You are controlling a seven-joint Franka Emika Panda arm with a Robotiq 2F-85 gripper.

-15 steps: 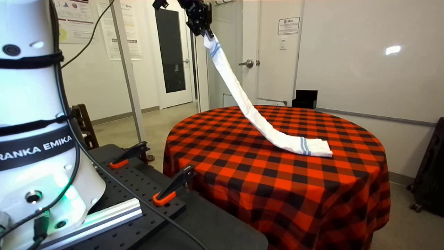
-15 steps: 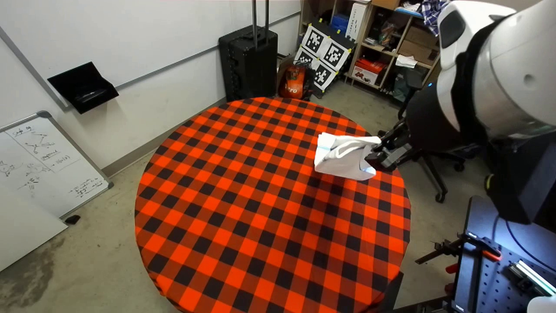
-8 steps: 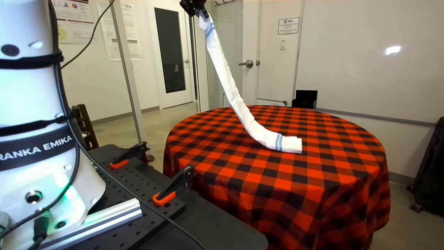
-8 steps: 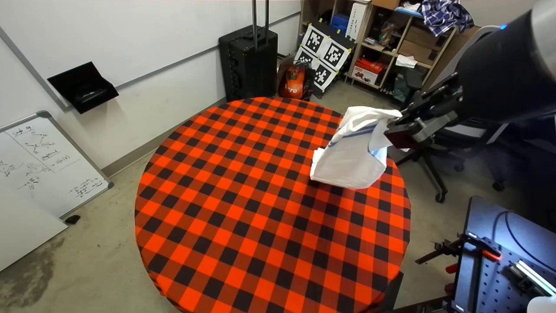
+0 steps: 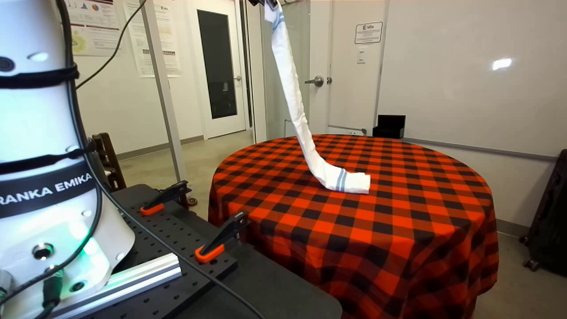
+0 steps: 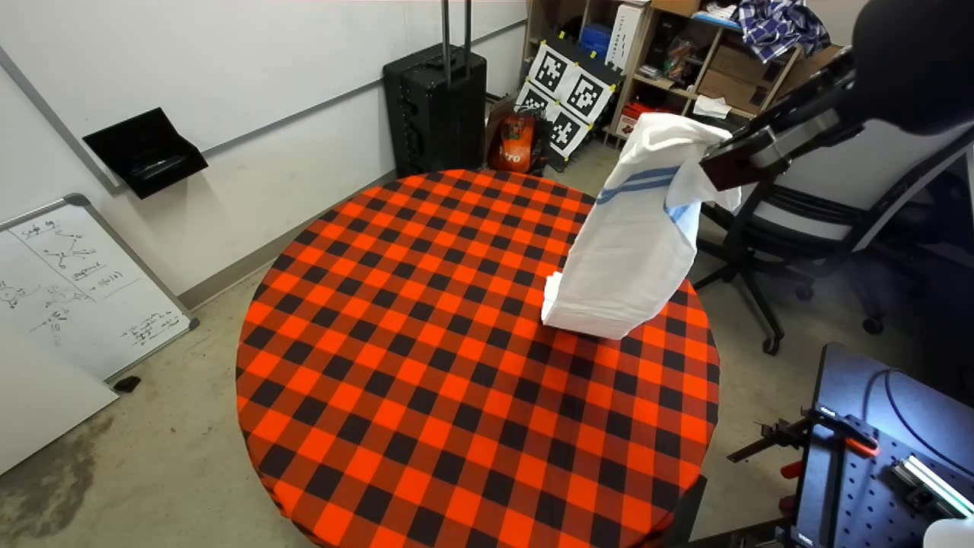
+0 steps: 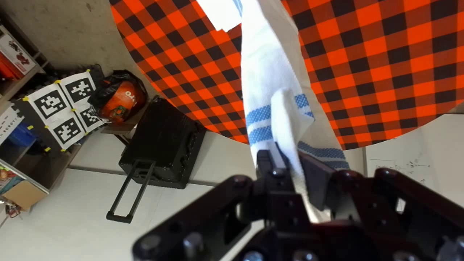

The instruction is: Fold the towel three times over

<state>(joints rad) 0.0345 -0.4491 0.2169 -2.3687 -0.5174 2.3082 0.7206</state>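
The striped towel (image 5: pixel 297 111) is pinched near one end by the clamped end effector (image 7: pixel 290 156), its other end being supported by the checked tablecloth (image 6: pixel 456 358)

Whiteboard (image 5: pixel 465 99): carried a bright glare patch
Arm (image 5: pixel 40 128): looked washed-out, tinged green low down
Counter (image 6: pixel 396 358): was softly shadowed below the towel (image 6: pixel 624 262)
Claw (image 7: pixel 291 159): was dark, blurred up close

a black case (image 6: pixel 435 122) stands beside an orange object (image 6: pixel 513 144), perhaps bagged.
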